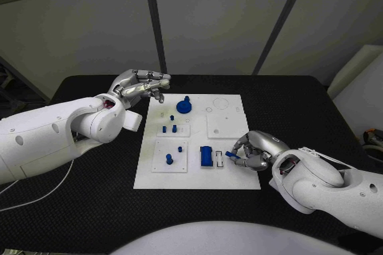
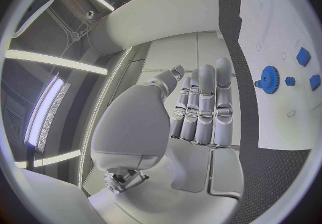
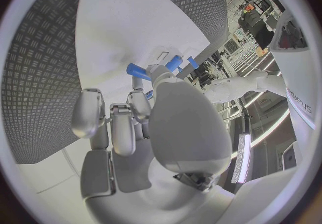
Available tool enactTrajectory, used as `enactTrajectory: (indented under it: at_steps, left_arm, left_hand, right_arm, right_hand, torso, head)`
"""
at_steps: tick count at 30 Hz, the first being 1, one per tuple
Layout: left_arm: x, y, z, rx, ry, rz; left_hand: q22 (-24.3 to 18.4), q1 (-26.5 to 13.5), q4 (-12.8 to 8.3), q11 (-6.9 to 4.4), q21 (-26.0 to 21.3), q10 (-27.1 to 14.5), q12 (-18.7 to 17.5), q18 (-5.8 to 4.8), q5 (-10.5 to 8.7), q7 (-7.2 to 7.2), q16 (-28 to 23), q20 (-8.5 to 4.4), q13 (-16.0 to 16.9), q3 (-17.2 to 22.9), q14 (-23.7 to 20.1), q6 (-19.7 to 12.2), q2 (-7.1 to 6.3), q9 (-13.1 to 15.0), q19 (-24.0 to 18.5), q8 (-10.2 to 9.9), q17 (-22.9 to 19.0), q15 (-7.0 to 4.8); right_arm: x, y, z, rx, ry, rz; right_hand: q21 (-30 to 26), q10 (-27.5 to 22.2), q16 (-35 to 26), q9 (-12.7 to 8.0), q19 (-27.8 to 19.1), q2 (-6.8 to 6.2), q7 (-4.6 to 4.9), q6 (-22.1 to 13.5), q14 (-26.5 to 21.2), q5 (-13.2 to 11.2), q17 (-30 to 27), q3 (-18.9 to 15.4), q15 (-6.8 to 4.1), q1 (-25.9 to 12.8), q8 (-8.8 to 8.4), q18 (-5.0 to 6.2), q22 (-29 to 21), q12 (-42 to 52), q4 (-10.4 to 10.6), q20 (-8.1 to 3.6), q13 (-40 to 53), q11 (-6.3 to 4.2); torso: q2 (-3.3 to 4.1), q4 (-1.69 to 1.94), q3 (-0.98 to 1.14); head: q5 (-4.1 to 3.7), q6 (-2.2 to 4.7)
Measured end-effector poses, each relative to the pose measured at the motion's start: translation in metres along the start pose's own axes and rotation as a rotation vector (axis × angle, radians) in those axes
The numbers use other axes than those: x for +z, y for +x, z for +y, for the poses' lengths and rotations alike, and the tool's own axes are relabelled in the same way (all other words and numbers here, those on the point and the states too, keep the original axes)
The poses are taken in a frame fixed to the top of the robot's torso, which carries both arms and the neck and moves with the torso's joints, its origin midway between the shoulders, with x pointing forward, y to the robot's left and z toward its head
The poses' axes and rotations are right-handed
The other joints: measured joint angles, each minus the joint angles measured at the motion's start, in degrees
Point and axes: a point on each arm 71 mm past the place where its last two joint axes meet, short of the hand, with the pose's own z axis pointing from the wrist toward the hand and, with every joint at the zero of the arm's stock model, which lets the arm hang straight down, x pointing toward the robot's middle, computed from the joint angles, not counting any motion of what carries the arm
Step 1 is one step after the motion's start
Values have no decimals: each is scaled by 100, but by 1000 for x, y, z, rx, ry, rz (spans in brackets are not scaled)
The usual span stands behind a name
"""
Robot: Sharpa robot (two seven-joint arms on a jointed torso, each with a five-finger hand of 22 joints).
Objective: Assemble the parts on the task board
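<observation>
The white task board lies mid-table. On it stand a blue gear, several small blue pegs and a blue block. My right hand hovers at the board's near right part and pinches a small blue part just right of the block. The right wrist view has that part at the fingertips over the board. My left hand is raised over the board's far left corner, holding nothing. Its fingers stretch out side by side, with the gear beyond them.
A raised white square plate sits on the board's right half, with round holes behind it. A smaller plate carries two pegs at the near left. Black table surrounds the board.
</observation>
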Motion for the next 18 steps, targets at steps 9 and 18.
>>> enactTrajectory:
  at_steps: [9,18]
  left_arm:
    - [0,0,0,0,0,1]
    - [0,1,0,-1,-1,2]
  left_hand:
    - [0,0,0,0,0,0,0,0,0,0,0,0,0,0,0,0,0,0,0,0,0,0]
    - [1,0,0,0,0,1,0,1,0,0,0,0,-1,0,0,0,0,1,0,0,0,0]
  right_arm:
    - [7,3,4,51,4,-15]
    - [16,11,8,54,8,29]
  right_hand:
    - [6,102,22,0,43,-21,-1,0,-1,-33,0,391,0,-342,43,1,31,65,-117,0,51,-61]
    - [60,224,36,160,84,-29,-94,133,-23,103,0,313,-23,-865,128,0,89,182,130,-40,153,-101]
  torso:
    - [0,0,1]
    - [0,2,-3]
  head:
    - [10,-6]
    - [19,-15]
